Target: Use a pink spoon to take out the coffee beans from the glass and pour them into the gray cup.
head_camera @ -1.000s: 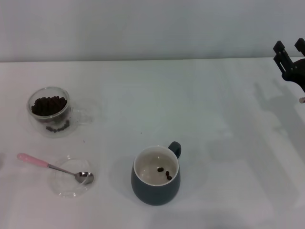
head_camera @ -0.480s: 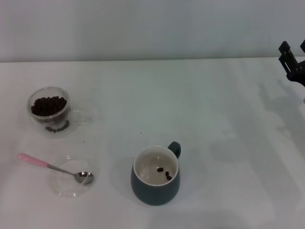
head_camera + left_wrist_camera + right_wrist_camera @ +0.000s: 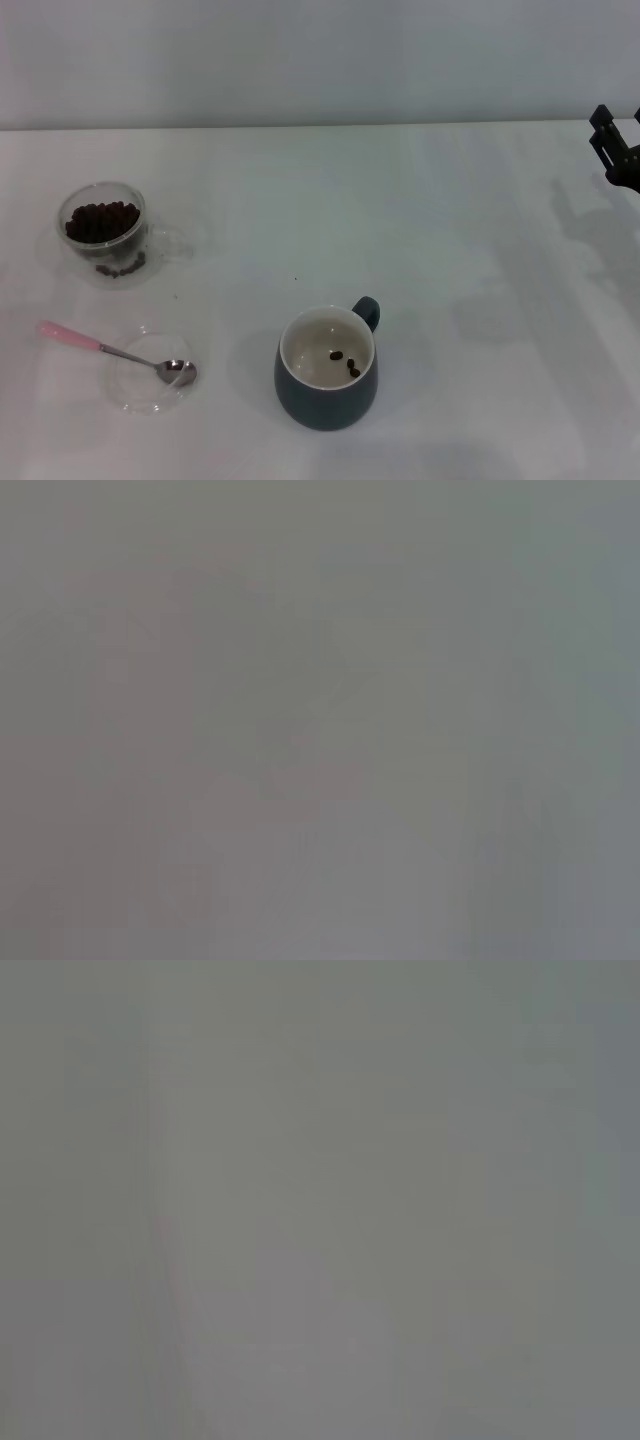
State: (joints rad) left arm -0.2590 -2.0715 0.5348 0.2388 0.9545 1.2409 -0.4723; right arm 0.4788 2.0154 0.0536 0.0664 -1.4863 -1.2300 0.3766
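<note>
Spoon lies far across from right hand (empty, fingers apart).

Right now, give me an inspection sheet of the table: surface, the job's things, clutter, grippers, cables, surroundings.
Surface: white table, a few dark specks.
Glass: far left, holding a heap of coffee beans.
Gray cup: near centre, upright, two or three beans inside.
Pink spoon: bowl resting in a shallow clear dish, handle pointing left.
Clutter: nothing seen beyond the dish.
Right gripper: at the far right edge, above the table, holding nothing.
Left gripper: not in view.
Cables: nothing seen.
Surroundings: plain pale wall.
</note>
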